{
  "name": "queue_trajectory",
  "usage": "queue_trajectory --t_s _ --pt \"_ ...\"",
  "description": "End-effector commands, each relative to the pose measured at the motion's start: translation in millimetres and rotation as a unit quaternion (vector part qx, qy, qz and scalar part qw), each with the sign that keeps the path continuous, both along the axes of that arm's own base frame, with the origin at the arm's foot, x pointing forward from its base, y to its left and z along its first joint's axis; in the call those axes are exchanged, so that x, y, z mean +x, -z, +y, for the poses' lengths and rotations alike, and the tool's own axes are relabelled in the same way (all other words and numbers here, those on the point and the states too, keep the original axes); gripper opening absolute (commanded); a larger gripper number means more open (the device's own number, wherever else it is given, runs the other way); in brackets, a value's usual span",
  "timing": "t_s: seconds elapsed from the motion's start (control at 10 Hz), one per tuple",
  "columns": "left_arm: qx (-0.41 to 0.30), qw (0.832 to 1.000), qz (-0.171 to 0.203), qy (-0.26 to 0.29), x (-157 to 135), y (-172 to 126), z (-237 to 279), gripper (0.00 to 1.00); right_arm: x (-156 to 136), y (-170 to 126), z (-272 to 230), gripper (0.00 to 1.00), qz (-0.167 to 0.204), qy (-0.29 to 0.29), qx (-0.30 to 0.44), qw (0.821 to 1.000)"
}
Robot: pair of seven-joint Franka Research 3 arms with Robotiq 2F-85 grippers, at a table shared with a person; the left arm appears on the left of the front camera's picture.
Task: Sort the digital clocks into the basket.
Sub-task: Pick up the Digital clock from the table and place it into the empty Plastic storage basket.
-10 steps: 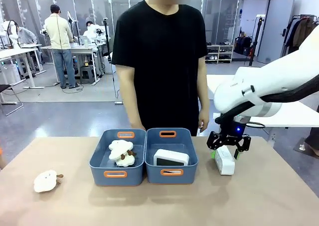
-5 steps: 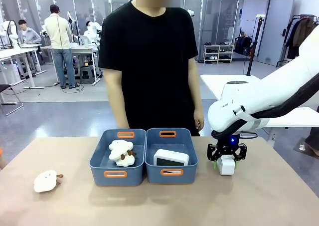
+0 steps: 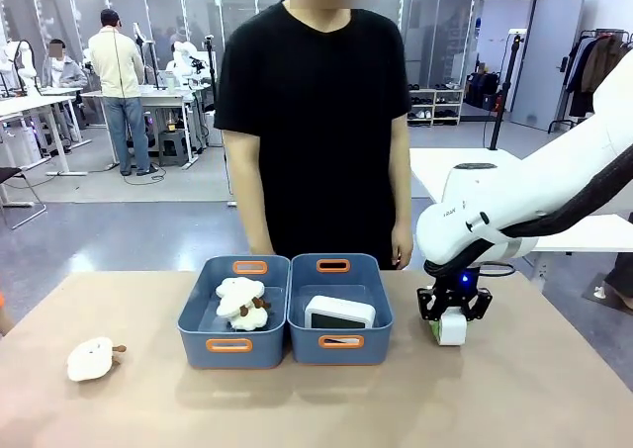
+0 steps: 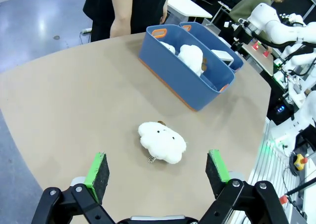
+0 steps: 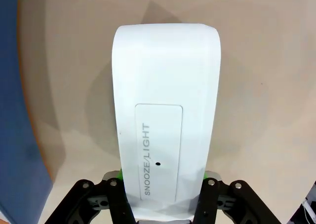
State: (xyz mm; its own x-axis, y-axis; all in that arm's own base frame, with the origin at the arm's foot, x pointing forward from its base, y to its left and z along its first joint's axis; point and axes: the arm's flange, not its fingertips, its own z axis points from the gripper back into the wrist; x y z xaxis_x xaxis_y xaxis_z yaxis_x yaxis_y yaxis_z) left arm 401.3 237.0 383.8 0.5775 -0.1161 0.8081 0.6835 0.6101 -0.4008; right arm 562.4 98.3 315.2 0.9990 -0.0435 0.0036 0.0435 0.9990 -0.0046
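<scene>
One white digital clock [image 3: 339, 313] lies in the right blue basket [image 3: 339, 341], LCD face toward me. The second digital clock [image 3: 452, 326] stands on the table to the right of that basket. My right gripper [image 3: 453, 313] is down over it, green pads pressed to both sides. In the right wrist view the clock [image 5: 165, 130] shows its SNOOZE/LIGHT top between the fingers of my right gripper [image 5: 162, 175]. My left gripper [image 4: 158, 168] hangs open above the table's left end, over a cream plush [image 4: 162, 141].
The left blue bin [image 3: 233, 343] holds a cream plush [image 3: 242, 304]. Another plush [image 3: 91, 358] lies near the table's front left. A person [image 3: 316, 122] stands at the far edge behind the bins. The basket wall [image 5: 10, 95] is close beside the gripped clock.
My right gripper has come down over the clock on the table and its fingers have drawn in against its sides. The person shifted slightly.
</scene>
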Motion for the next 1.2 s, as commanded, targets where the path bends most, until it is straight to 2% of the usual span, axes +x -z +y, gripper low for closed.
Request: queue_trajectory --t_s 0.0,0.1,0.2,0.3,0.5,0.7,0.9,1.1 --pt "0.003 1.000 0.009 -0.003 -1.1 -4.1 -1.2 1.00 2.6 -5.9 -4.0 0.00 -0.010 0.007 0.022 1.000" --pt "0.003 1.000 0.009 -0.003 -1.1 -4.1 -1.2 1.00 -6.0 -36.1 -9.9 0.00 -0.017 -0.049 0.046 0.998" --pt "0.003 1.000 0.009 -0.003 -1.1 -4.1 -1.2 1.00 -16.5 -78.4 -13.3 0.00 -0.022 -0.116 0.093 0.989" --pt "0.003 1.000 0.009 -0.003 -1.1 -4.1 -1.2 1.00 -19.1 -104.5 -10.0 0.00 -0.015 -0.147 0.121 0.982" --pt "0.003 1.000 0.009 -0.003 -1.1 -4.1 -1.2 1.00 -20.9 -134.0 25.9 0.00 -0.032 -0.176 0.128 0.976" --pt "0.003 1.000 0.009 -0.003 -1.1 -4.1 -1.2 1.00 -16.5 -144.8 93.8 0.00 -0.032 -0.218 0.116 0.969" --pt "0.003 1.000 0.009 -0.003 -1.1 -4.1 -1.2 1.00 -9.3 -133.4 150.5 0.00 -0.003 -0.238 0.094 0.967" --pt "0.003 1.000 0.009 -0.003 -1.1 -4.1 -1.2 1.00 -2.4 -119.3 173.4 0.00 0.008 -0.231 0.079 0.970"
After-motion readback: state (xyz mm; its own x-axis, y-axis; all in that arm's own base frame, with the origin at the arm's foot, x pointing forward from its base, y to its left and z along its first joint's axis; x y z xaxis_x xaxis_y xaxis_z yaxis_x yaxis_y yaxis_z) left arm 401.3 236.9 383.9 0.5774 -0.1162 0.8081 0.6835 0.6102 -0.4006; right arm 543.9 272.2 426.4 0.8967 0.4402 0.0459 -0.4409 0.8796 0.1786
